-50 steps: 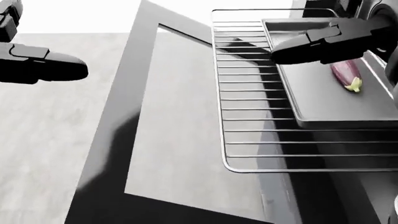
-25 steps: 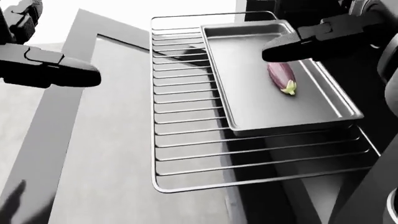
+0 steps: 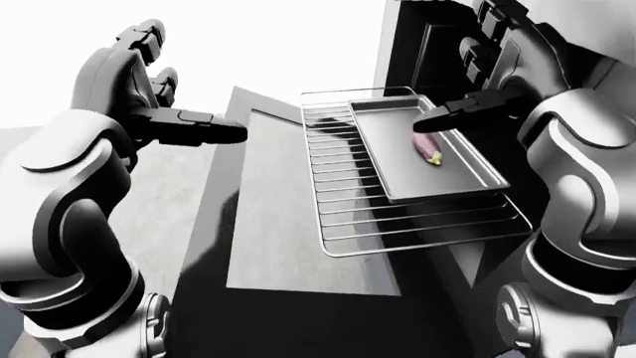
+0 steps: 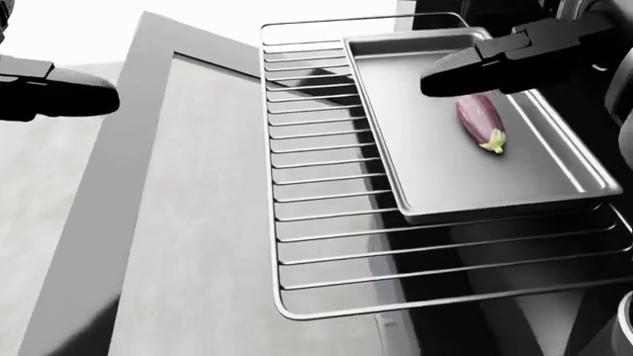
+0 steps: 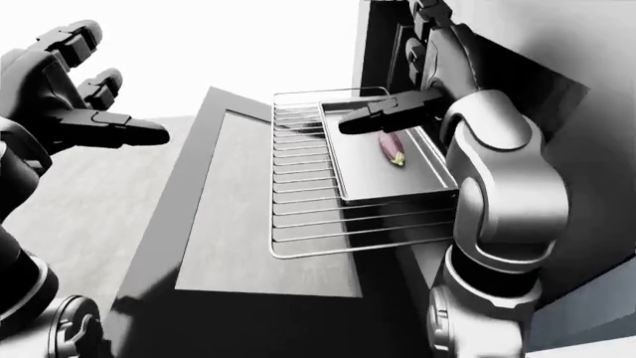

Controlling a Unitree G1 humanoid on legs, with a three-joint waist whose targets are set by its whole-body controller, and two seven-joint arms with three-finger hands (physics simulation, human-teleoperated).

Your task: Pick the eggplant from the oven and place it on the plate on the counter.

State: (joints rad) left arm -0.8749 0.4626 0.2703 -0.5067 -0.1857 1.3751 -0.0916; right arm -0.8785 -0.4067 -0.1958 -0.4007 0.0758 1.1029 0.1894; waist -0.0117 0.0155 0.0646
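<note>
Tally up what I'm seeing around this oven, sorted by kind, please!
Eggplant: 1
Baking tray: 1
Wire rack: 1
Oven door: 1
Robot hands: 2, left hand and right hand
Total: 6

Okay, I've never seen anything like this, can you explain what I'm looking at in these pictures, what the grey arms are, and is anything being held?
These are simulator renders from cameras on a humanoid robot's head, looking down over its own arms. The three pictures show the same moment from slightly different spots. An oven door lies open, and a wire rack is pulled out above it. On the rack sits a metal tray with a small purple eggplant. The right hand hovers open over the eggplant, not gripping it. The left hand is open, off to the left. Nothing is held.
</note>
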